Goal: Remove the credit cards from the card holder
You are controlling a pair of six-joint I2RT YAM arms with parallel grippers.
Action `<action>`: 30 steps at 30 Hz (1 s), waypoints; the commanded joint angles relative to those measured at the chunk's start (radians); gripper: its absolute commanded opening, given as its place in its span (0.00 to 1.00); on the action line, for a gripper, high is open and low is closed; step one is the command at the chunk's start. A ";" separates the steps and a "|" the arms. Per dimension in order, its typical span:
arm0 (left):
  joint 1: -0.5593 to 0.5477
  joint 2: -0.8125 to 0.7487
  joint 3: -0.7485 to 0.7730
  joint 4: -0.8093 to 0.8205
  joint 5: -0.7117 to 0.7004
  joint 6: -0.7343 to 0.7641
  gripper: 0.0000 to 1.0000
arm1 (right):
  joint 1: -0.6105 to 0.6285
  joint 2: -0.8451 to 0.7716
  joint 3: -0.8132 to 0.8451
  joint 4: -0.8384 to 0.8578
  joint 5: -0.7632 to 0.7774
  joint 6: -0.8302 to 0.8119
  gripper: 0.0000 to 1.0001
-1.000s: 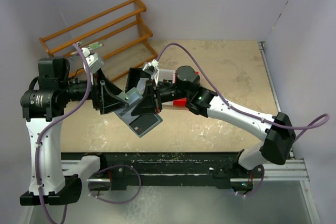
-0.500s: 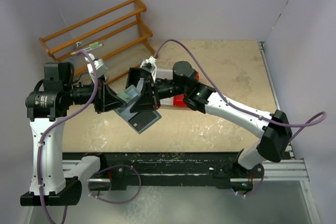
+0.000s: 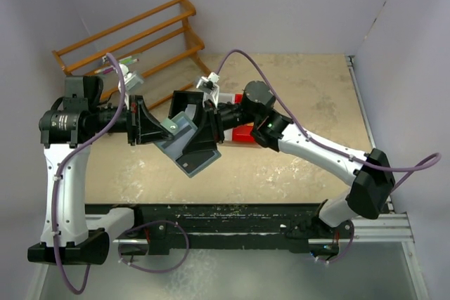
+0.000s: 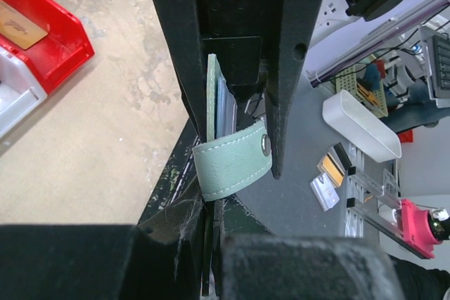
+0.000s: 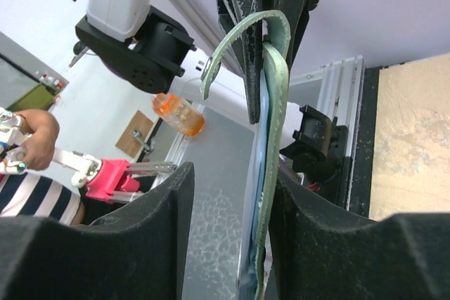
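Left hand clamping one card holder, right hand seemingly unclamped

This is a robotics lab. A left robot arm and a right robot arm stand on an aluminium rail at the edge of a mottled bench, boxed in by plain pale walls. Beyond the enclosure are a wired circuit board, a keyboard, and a person in a striped shirt handling a tool.
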 commanded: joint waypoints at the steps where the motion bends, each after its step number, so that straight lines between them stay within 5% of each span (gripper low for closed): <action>1: 0.003 0.011 0.051 -0.007 0.069 0.009 0.04 | -0.030 -0.014 0.026 0.130 -0.132 0.074 0.45; 12: 0.003 -0.007 0.098 0.038 0.060 -0.047 0.01 | -0.060 -0.056 -0.051 -0.019 -0.068 -0.024 0.49; 17: 0.003 -0.023 0.093 0.080 0.050 -0.082 0.01 | -0.060 -0.074 -0.104 -0.050 0.030 -0.045 0.34; 22: 0.003 -0.028 0.081 0.071 0.047 -0.077 0.09 | -0.060 -0.090 -0.105 -0.002 0.158 -0.037 0.02; 30: 0.002 -0.026 0.077 0.065 0.083 -0.077 0.33 | -0.060 -0.102 -0.110 -0.012 0.187 -0.062 0.00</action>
